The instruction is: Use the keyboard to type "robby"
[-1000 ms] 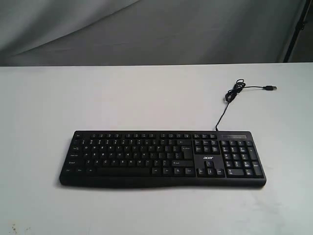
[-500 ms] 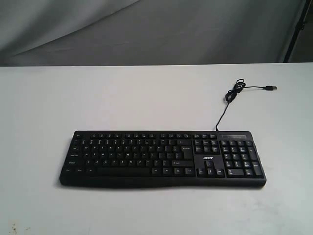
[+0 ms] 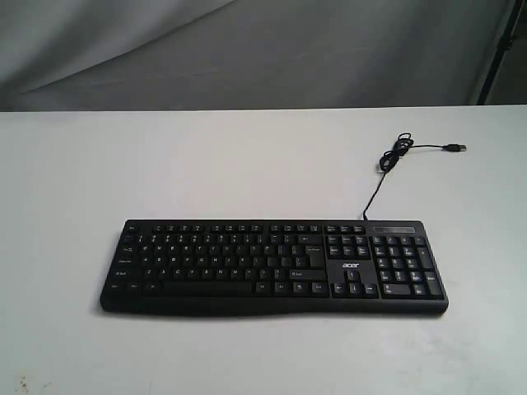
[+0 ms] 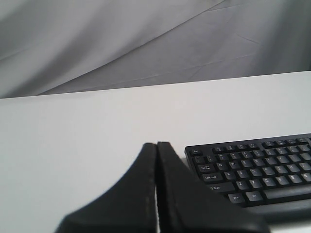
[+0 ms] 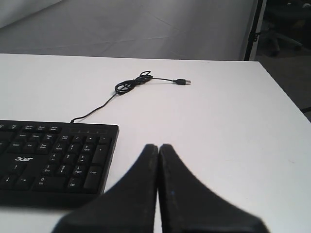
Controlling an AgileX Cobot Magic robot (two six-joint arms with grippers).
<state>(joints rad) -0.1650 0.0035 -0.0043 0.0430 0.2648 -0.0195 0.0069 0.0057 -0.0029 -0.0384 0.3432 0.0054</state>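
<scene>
The wide black keyboard lies on the white table, number pad to the right, its thin USB cable coiled behind it. No arm shows in the exterior view. In the left wrist view my left gripper is shut and empty, its tips off the keyboard's Esc-side end, above bare table. In the right wrist view my right gripper is shut and empty, beside the number-pad end of the keyboard.
A grey cloth backdrop hangs behind the table. A black stand leg rises at the far right. The cable's USB plug lies loose on the table; the table's right edge is near it.
</scene>
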